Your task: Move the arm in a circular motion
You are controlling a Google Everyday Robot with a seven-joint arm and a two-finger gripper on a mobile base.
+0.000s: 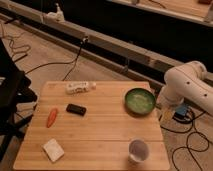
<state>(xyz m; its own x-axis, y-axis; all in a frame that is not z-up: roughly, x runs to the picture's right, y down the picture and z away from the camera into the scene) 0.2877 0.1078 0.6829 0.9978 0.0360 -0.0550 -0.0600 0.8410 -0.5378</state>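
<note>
Camera view: arm (pixel 187 82) bent at right of wooden table (pixel 100 145), near green bowl (pixel 139 100), outside tabletop edge. Gripper not in view; part open, hold cannot tell. 1 pose shows no circle progress; judge full loop left.

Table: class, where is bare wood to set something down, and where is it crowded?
Bare: the middle of the table, bordered by black box, green bowl, cup and white block. Crowded: back left, around bottle, black box, carrot. The arm stands beyond the right edge; its tool is out of view.
</note>
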